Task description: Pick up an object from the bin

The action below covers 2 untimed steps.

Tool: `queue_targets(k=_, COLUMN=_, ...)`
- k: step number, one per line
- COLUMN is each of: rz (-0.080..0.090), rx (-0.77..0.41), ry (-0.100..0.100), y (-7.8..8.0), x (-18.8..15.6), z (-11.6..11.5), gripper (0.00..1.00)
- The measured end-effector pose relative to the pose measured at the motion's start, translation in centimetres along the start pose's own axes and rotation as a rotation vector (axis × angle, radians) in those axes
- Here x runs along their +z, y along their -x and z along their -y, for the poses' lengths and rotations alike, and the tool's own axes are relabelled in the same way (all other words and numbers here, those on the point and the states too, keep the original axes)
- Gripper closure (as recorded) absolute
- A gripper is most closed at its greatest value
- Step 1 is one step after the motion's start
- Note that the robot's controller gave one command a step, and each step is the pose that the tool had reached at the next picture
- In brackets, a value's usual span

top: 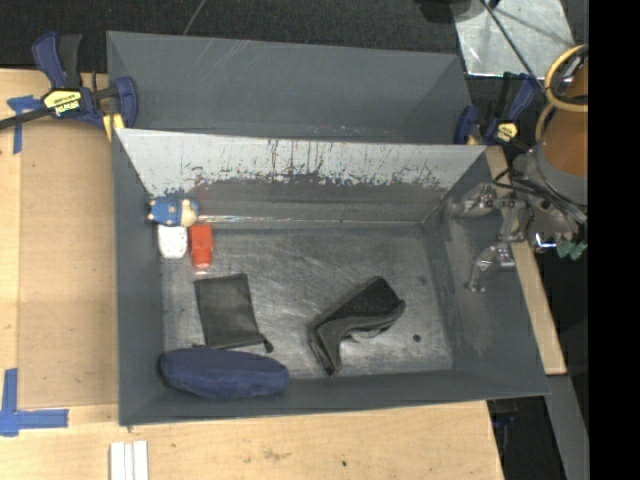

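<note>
- Bin [300, 168]: grey metal, sloped walls, scuffed flat floor with six loose things spread on it.
- Gripper [488, 263]: over the bare right-hand slope of the bin, well apart from every thing on the floor. Whether it is released or clenched cannot be told from this view.
- Black angled piece [357, 320]: boot-like and lying on its side at the floor's right centre. It is the thing nearest the gripper and has open floor all round it. Judged the best candidate, being raised, free-standing and touching nothing else.
- Black flat pad [226, 310]: rectangular, flat on the floor left of centre, its near end just beside the blue pouch. Judged hard to grip, since it offers little height.
- Blue oblong pouch [223, 373]: rounded and soft-looking, in the front-left corner close against the front wall. Judged awkward because the wall crowds one side.
- Corner group, back left: a small blue-and-yellow figure [172, 210], a white block [173, 242] and an orange cylinder [202, 247], close together. Judged liable to be disturbed together.
- Method, as judgement:
  - Carry the gripper leftward off the slope before lowering, to stay clear of the wall.
  - Come down released across the narrower limb of the black angled piece, centred so it does not swing.
  - Close fully, then lift straight up.
</note>
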<state>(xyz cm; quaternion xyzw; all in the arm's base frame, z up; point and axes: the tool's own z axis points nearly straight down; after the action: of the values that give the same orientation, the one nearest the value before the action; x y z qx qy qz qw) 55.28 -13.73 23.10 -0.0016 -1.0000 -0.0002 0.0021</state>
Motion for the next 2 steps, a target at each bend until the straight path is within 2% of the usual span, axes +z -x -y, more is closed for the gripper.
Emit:
queue_targets(k=1, rz=-0.005, rx=-0.057, ry=0.003, y=-5.3, x=7.5, z=-3.1, gripper=0.00)
queue_targets(k=2, rz=0.025, rx=-0.087, ry=-0.007, y=-3.7, x=14.2, z=-7.4, gripper=0.00)
